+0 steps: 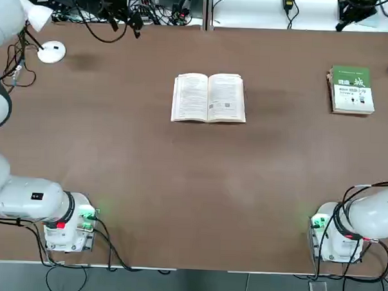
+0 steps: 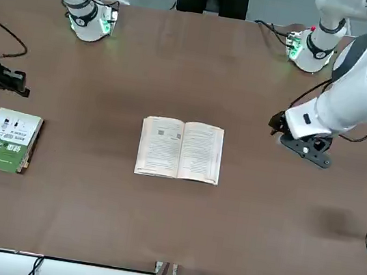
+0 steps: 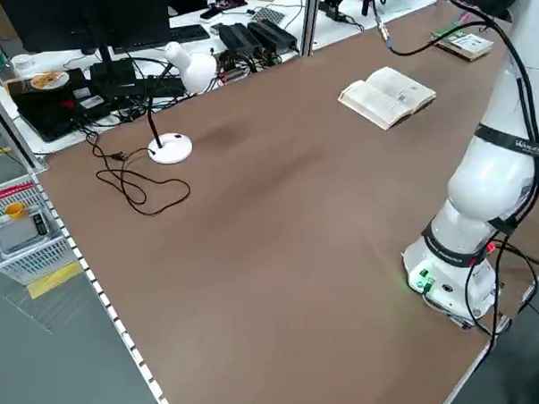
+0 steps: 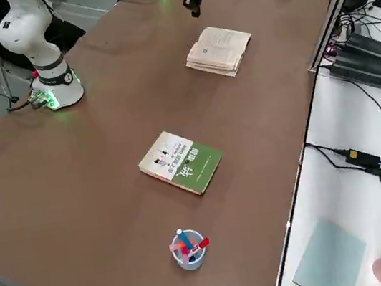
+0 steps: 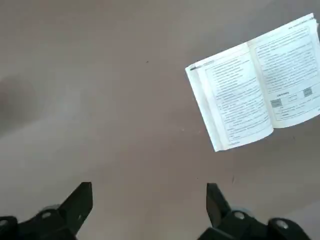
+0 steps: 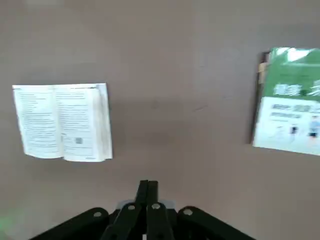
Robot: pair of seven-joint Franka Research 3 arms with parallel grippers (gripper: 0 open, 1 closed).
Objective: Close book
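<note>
Book (image 1: 227,98): lies open on the table (image 1: 180,164), pages up, in front of both arms; neither gripper touches it.
Left gripper (image 5: 149,186): raised over the table on the book's left side, fingers apart, nothing between them.
Right gripper (image 6: 148,183): raised on the robot's right side, fingers together, holding nothing.
Green book (image 1: 353,91): to the right of the open book, well apart; not the one to close.
Pen cup (image 4: 189,259): beyond the green book, on the robot's right.
Step in hand: judged to be the approach; one side of the book must be lifted and folded over the spine.
Page edge, risk: a fingertip set too high would probably catch only a few leaves, leaving the cover flat.
Cover, risk: a fingertip driven too low could press on the table and crease the thin cover.
Whole book, risk: being light and unheld, it may slide or turn if pushed sideways.
Fold, risk: release before the upright point could let the pages fall back open.
Arms, risk: both reaching over the spine together might collide.
</note>
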